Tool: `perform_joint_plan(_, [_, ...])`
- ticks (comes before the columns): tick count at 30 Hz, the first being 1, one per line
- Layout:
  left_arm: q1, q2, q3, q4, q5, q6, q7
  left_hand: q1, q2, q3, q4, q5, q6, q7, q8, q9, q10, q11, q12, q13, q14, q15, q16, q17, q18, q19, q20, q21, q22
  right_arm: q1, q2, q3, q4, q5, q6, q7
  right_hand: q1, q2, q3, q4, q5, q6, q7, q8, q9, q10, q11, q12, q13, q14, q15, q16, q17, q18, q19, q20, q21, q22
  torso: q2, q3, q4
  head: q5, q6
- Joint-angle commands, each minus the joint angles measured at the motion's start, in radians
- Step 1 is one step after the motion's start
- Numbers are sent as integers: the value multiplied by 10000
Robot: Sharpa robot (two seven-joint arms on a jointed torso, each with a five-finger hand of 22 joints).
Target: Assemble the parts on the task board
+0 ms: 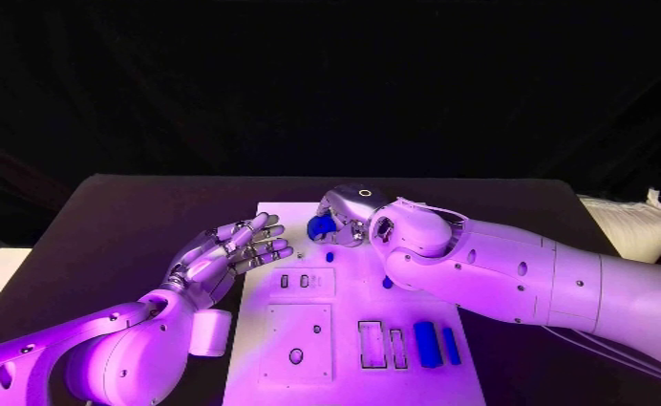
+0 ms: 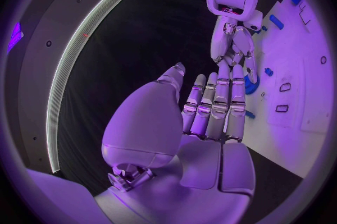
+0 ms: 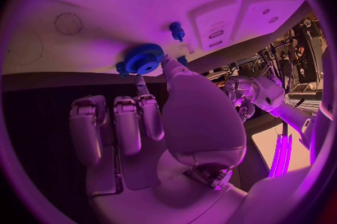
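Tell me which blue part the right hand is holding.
The blue gear, pinched in the right hand's fingers at the board's far end. The two blue bars lie untouched at the near end, and the small blue peg stands free.

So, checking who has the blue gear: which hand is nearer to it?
Right. The right hand pinches the blue gear in its fingers; the left hand hovers open beside it, apart.
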Motion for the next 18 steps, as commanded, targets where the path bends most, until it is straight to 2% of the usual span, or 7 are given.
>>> perform_joint_plan(1, [10,3,6,30,4,218,19,32,82,46,-24,60,-38,159,-60,-13,-52,47,-54,-15,-7,87,-37,-15,123,14,63,-34,-9,-5,-5,-4,-7,-121,423,-191,-708,31,48,73,118,9,-18,16,-10,505,51,-34,1931,1021,77,3,2452,-141,1028,67,61,2635,4,2,-5,-2,-1])
perform_joint_plan(3, [10,0,6,30,4,217,17,32,82,46,-24,60,-38,159,-60,-13,-52,47,-54,-15,-7,87,-37,-15,123,14,63,-34,-9,-4,-9,-5,-8,-87,491,-209,-1432,96,125,81,220,82,-41,25,-5,515,45,-20,1944,1025,64,9,2467,-141,1028,63,61,2635,1,0,-5,-3,-1])
perform_joint_plan(5, [10,-1,6,31,4,218,15,32,82,46,-24,60,-38,159,-60,-13,-52,47,-54,-15,-7,87,-37,-15,123,14,63,-34,-9,-4,-14,-5,-9,-33,567,-235,-1841,181,217,85,245,132,-57,28,-3,525,42,-5,1957,1026,55,11,2473,-141,1028,56,61,2635,-1,1,-1,-4,-5])
perform_joint_plan(12, [10,-6,6,31,4,215,17,27,104,77,-28,62,-46,161,-65,-13,-67,51,-58,-16,-17,92,-58,-20,122,6,67,-46,-16,-4,-52,-7,-20,135,659,-293,-2078,410,385,66,325,263,-95,59,12,572,12,74,2014,1036,34,30,2517,-141,1028,39,61,2635,0,6,-2,1,-10])
perform_joint_plan(15, [10,-11,6,33,4,216,18,28,108,83,-29,63,-47,162,-65,-13,-69,51,-58,-16,-18,93,-60,-20,122,5,68,-48,-17,-4,-88,-7,-10,171,372,-298,-2088,454,421,58,354,258,-97,45,8,581,8,90,2025,1038,29,34,2525,-141,1028,34,61,2635,3,3,-10,19,-9])
perform_joint_plan(18, [10,-12,6,32,4,219,16,28,108,83,-29,63,-47,162,-65,-13,-69,51,-58,-16,-18,93,-60,-20,122,5,68,-48,-17,-8,-147,-7,26,132,-312,-219,-1994,478,511,22,521,238,-95,22,-4,599,6,120,2047,1041,24,39,2538,-141,1028,26,61,2635,3,9,-7,-4,-5])
